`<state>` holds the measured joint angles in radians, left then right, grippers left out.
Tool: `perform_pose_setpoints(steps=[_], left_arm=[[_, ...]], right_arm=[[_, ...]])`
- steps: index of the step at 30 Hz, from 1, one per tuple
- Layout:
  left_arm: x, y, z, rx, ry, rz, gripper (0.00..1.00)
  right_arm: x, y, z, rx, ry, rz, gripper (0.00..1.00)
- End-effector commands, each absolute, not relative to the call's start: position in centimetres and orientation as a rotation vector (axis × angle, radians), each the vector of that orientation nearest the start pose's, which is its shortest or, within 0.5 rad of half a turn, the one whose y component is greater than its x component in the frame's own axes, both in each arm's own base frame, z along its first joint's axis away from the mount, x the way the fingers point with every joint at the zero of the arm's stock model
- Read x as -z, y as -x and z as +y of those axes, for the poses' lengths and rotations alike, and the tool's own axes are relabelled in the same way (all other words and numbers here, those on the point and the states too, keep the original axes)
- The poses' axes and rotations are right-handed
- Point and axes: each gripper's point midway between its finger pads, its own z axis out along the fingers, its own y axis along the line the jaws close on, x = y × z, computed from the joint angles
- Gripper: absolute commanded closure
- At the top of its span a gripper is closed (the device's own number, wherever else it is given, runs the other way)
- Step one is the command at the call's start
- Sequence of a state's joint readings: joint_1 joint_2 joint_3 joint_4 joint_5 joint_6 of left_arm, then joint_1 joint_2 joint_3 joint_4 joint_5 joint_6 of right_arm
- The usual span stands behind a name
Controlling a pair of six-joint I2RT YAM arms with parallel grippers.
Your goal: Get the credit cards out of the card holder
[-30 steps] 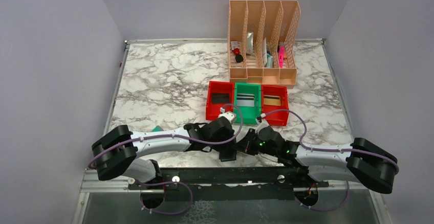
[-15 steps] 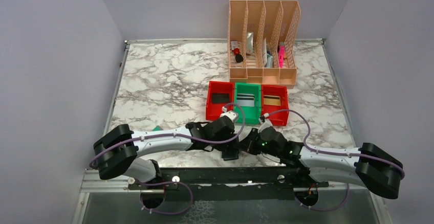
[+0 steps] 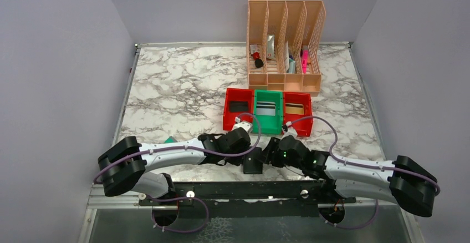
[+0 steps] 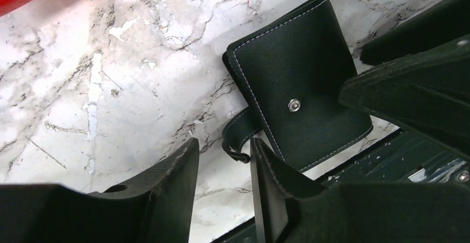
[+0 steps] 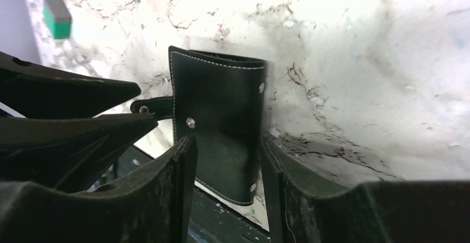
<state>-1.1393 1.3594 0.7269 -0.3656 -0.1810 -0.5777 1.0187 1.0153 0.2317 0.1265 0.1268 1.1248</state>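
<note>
The card holder point(image 3: 253, 161) lies shut and flat on the marble at the table's near edge. It is black with white stitching and a snap point(image 4: 302, 90), and its strap tab point(image 4: 237, 138) hangs loose. No credit cards show in it. My left gripper point(image 3: 247, 151) is open on its left point(image 4: 221, 147), the tab between its fingers. My right gripper point(image 3: 267, 153) is open on the other side point(image 5: 227, 146), its fingers standing either side of the holder's point(image 5: 221, 101) near end without pinching it.
Three small bins stand behind the grippers: a red bin point(image 3: 228, 112), a green bin point(image 3: 275, 123) and a red bin point(image 3: 306, 118), each with a card inside. A peach file rack point(image 3: 284, 79) is at the back. A small green block point(image 5: 56, 16) lies behind the left arm.
The card holder was held up between the two grippers; now it lies flat on the table. My right gripper has opened and let it go. My left gripper closed briefly, then reopened.
</note>
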Motion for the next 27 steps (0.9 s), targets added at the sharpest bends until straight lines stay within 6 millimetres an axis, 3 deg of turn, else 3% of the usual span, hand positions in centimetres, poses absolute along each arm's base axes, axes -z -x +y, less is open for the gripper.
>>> perform_pose_setpoints(steps=[1,5,9,12,14,19,22,27], left_arm=[[-4.8,-14.3,-26.6,0.375,-0.625,2.495,0.56],[-4.4,-14.5,-26.8,0.369,-0.608,2.5,0.53],[-4.2,-14.7,-27.3,0.383,-0.593,2.492,0.52],[-4.4,-15.0,-27.3,0.384,-0.576,2.484,0.52],[-4.6,-15.2,-27.3,0.384,-0.557,2.473,0.46],[-5.4,-15.6,-27.2,0.404,-0.525,2.44,0.35],[-5.8,-16.1,-27.2,0.429,-0.517,2.432,0.3],[-6.9,-17.3,-27.2,0.473,-0.507,2.411,0.23]], right_arm=[[-5.5,-15.5,23.1,-0.746,-0.166,2.402,0.45],[-8.7,-17.0,20.9,-0.599,-0.125,2.319,0.28],[-12.6,-19.7,16.1,-0.318,-0.172,2.17,0.14],[-15.4,-21.6,13.1,-0.153,-0.207,2.094,0.12],[-16.3,-23.2,11.4,-0.088,-0.237,2.091,0.1],[-15.6,-27.4,9.1,-0.234,-0.303,2.162,0.08],[-14.3,-28.8,8.8,-0.324,-0.365,2.209,0.07],[-12.0,-30.9,8.2,-0.322,-0.413,2.264,0.06]])
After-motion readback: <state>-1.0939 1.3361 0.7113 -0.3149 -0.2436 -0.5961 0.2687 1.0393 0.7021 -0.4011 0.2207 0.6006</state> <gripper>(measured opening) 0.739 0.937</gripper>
